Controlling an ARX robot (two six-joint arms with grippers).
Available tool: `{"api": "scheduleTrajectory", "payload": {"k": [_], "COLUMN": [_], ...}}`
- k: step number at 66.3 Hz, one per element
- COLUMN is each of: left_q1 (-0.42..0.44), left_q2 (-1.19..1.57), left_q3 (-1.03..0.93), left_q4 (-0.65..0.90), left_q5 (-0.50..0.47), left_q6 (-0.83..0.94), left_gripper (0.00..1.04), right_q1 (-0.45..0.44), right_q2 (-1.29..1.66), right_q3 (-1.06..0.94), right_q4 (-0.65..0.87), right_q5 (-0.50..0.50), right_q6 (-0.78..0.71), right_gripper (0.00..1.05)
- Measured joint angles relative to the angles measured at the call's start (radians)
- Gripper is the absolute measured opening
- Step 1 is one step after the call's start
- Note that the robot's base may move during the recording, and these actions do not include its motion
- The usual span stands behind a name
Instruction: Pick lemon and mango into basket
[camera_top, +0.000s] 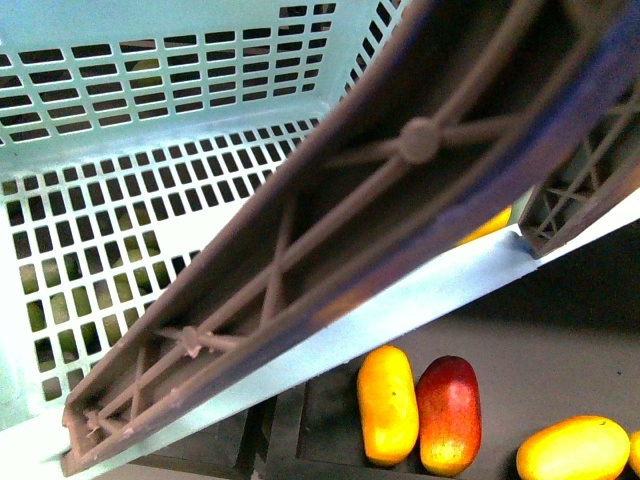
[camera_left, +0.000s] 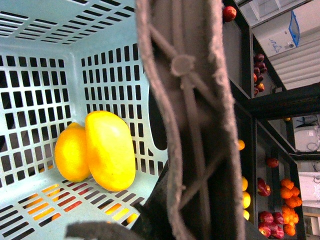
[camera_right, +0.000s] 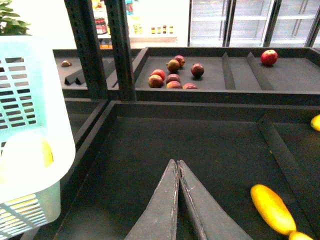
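Basket fills the front view, its brown handle crossing from 7 to 1 o'clock. In the left wrist view, mango and lemon lie inside on the slotted floor, touching, lemon at the mango's 9 o'clock. Left gripper: can't tell its state. Right gripper is closed, empty, fingers pressed together over the dark shelf. Other mangoes outside at 5 o'clock in the front view, incl. a dark red mango.
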Motion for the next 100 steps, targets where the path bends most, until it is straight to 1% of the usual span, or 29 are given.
{"api": "scheduleTrajectory", "payload": {"k": [11,14,22,29,32,34,37,42,47,50,56,83,100], "left_q1": [0.000,0.000,0.000,0.000,0.000,0.000,0.000,0.000,0.000,0.000,0.000,-0.006,-0.005], "left_q2": [0.000,0.000,0.000,0.000,0.000,0.000,0.000,0.000,0.000,0.000,0.000,0.000,0.000], "left_q3": [0.000,0.000,0.000,0.000,0.000,0.000,0.000,0.000,0.000,0.000,0.000,0.000,0.000], "left_q4": [0.000,0.000,0.000,0.000,0.000,0.000,0.000,0.000,0.000,0.000,0.000,0.000,0.000], "left_q5": [-0.002,-0.002,-0.001,-0.001,-0.001,-0.001,-0.001,-0.001,0.000,-0.001,-0.001,0.012,0.004], "left_q6": [0.001,0.001,0.001,0.001,0.001,0.001,0.001,0.001,0.001,0.001,0.001,-0.002,-0.003], "left_gripper": [0.04,0.04,0.04,0.04,0.04,0.04,0.04,0.04,0.04,0.04,0.04,0.04,0.04], "right_q1": [0.000,0.000,0.000,0.000,0.000,0.000,0.000,0.000,0.000,0.000,0.000,0.000,0.000], "right_q2": [0.000,0.000,0.000,0.000,0.000,0.000,0.000,0.000,-0.001,-0.001,-0.001,-0.002,-0.003], "right_q3": [0.000,0.000,0.000,0.000,0.000,0.000,0.000,0.000,0.000,0.000,0.000,0.000,0.000], "right_q4": [0.000,0.000,0.000,0.000,0.000,0.000,0.000,0.000,0.000,0.000,0.000,0.000,-0.002], "right_q5": [0.000,0.000,0.000,0.000,0.000,0.000,0.000,0.000,0.000,0.000,0.000,0.003,0.003], "right_q6": [0.000,-0.001,-0.001,-0.001,-0.001,-0.001,-0.001,-0.001,-0.001,-0.001,-0.001,-0.001,-0.001], "right_gripper": [0.02,0.06,0.27,0.43,0.51,0.55,0.64,0.74,0.91,0.97,0.96,0.96,0.96]}}
